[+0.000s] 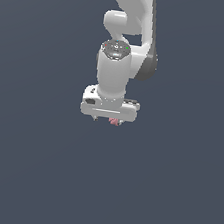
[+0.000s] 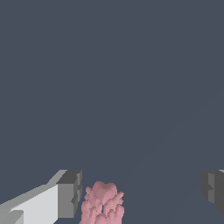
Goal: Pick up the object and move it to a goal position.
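Jaws standing wide apart and gripping nothing; pink-red object sitting between the two fingers, just beside one pad and well apart from the other, so off-centre in the gap; whether touching that nearer pad, impossible to tell. Peeking out in the exterior view as a small pink speck under the white hand of the arm, resting on the plain grey floor. Probably weighing very little and behaving as a stiff lump; bumpy raspberry-like surface likely giving the pads some bite, though lobes may shift under uneven squeeze; closing across the widest middle of the cluster, low on its body, looking safest. Lower part of the object being cut off by the wrist picture's edge; far finger only partly showing; no goal marker showing anywhere; fingertips mostly hiding behind the hand in the exterior view.
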Tool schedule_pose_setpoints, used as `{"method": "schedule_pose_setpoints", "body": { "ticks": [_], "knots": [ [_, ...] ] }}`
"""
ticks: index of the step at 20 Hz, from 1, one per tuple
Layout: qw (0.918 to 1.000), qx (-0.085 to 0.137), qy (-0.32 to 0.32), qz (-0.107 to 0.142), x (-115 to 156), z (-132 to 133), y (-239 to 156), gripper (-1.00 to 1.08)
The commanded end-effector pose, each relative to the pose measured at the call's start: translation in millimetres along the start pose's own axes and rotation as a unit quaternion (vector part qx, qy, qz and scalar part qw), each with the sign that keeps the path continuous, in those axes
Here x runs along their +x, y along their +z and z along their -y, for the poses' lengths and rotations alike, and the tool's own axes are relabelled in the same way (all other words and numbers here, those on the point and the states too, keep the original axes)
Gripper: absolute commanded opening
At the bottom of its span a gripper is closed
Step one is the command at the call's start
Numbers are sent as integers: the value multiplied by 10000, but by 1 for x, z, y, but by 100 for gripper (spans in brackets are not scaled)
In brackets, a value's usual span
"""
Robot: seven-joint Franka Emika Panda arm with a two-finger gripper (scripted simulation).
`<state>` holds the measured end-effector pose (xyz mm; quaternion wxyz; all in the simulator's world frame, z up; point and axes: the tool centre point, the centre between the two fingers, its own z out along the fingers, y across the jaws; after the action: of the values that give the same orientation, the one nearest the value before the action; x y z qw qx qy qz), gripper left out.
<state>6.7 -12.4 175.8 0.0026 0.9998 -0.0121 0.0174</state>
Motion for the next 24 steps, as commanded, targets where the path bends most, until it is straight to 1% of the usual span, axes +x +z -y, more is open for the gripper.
{"method": "schedule_pose_setpoints", "body": {
  "ticks": [1,4,9,12,18,24],
  "knots": [
    [10000,0,0,0,0,0,0,100],
    [10000,-21,13,0,-1,-4,1,100],
    [9999,-117,62,-1,-3,-23,2,100],
    [9999,-133,65,-2,-2,-27,2,100],
    [9999,-117,85,4,-7,-22,5,100],
    [9998,-91,168,27,-23,-12,18,100]
  ]
}}
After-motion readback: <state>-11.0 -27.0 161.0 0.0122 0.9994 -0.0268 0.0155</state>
